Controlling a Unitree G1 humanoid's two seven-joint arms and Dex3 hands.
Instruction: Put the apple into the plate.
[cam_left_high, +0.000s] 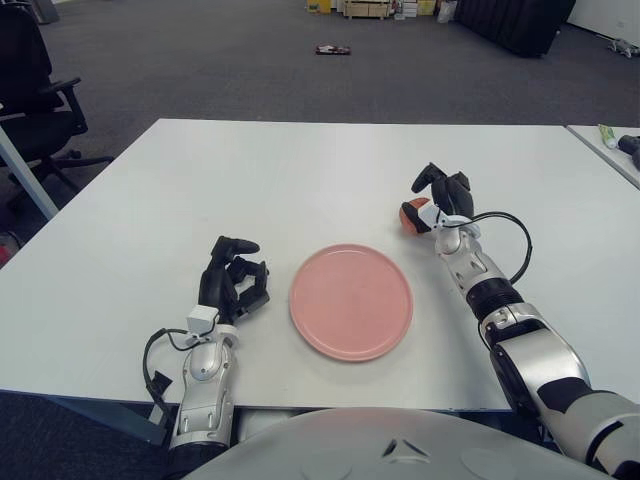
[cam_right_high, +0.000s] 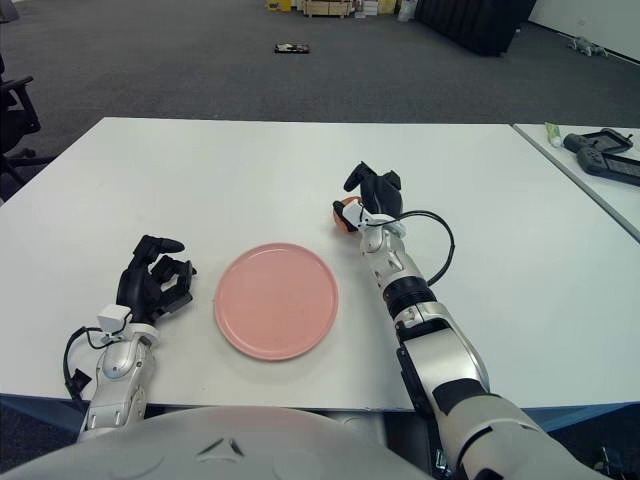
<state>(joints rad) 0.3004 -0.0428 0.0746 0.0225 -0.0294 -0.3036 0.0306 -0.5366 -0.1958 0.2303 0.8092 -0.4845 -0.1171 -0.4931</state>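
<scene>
Beyond the plate (cam_left_high: 351, 301), the right hand (cam_left_high: 437, 198) is at the apple (cam_left_high: 411, 215); the left hand (cam_left_high: 232, 281) sits curled, holding nothing.

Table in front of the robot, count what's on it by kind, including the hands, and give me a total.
Round pink plate: 1
Red-orange apple, beyond the plate's far right edge, right hand's thumb over it: 1
Black three-finger robot hands, the left hand idle to the left of the plate: 2
Total: 4
</scene>
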